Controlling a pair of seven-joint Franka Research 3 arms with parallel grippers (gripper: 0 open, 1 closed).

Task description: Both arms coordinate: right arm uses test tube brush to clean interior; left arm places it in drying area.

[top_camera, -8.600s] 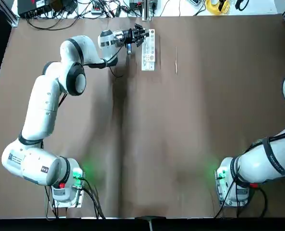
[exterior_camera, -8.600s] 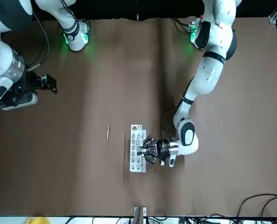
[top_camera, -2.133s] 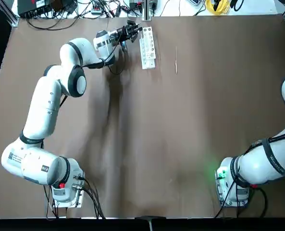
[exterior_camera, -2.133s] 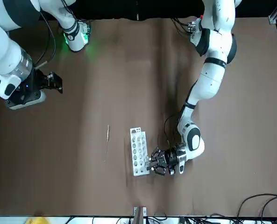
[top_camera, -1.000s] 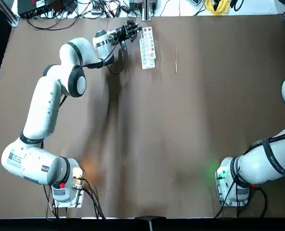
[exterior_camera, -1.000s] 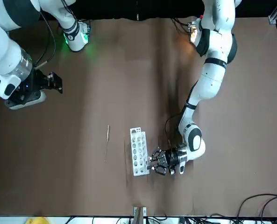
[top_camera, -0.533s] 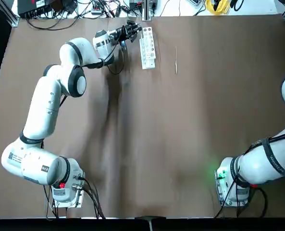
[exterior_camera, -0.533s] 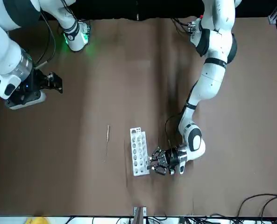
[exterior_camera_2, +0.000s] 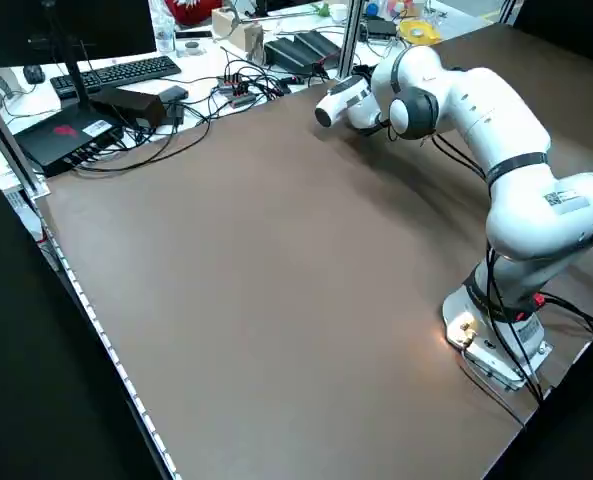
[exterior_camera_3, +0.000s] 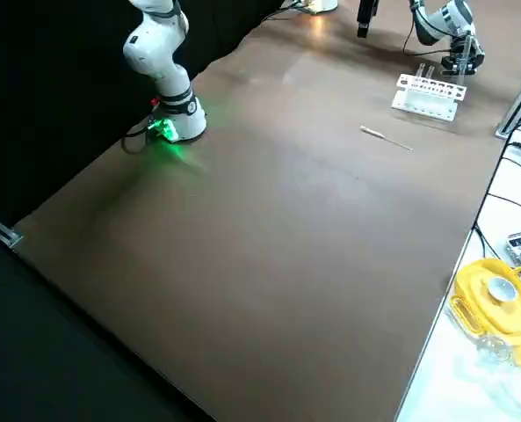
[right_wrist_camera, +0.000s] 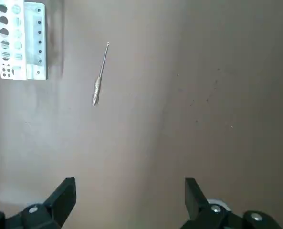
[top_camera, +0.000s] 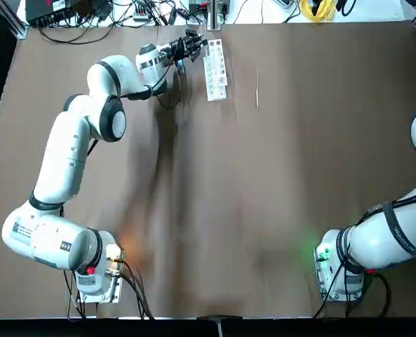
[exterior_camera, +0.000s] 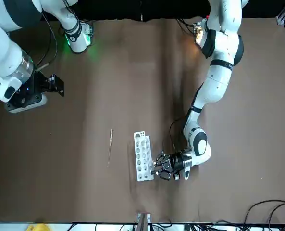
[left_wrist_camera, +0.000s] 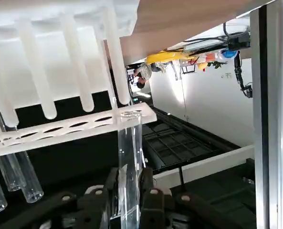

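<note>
Motion has nearly stopped at the far end of the table [top_camera: 278, 182]: over the last second the left pincer [exterior_camera: 157, 167] sits in the same spot, right beside the end of the drying area [top_camera: 215, 70], where two seconds ago it had only just arrived. Several seconds back it was level with the middle of the rack, and the rack itself lay squarer to the table edge; it is now slightly turned and shifted toward the far edge. The left wrist view shows the left pincer clamped on a clear glass test tube [left_wrist_camera: 130, 157], whose open mouth reaches up to the rack's perforated plate, with other tubes [left_wrist_camera: 17, 179] hanging in neighbouring holes. So the left arm [top_camera: 74, 140] appears to be either drawing a tube out of the rack or seating one in it; I cannot tell which from these views.

The test tube brush [top_camera: 257, 88] lies untouched on the table, just beside the rack on the side away from the left arm. The right pincer [right_wrist_camera: 129, 200] is well apart from it, hovering with its fingers [right_wrist_camera: 65, 193] spread wide and nothing between them. By my judgement the brushing step has not begun, so any placing now would skip the cleaning.
</note>
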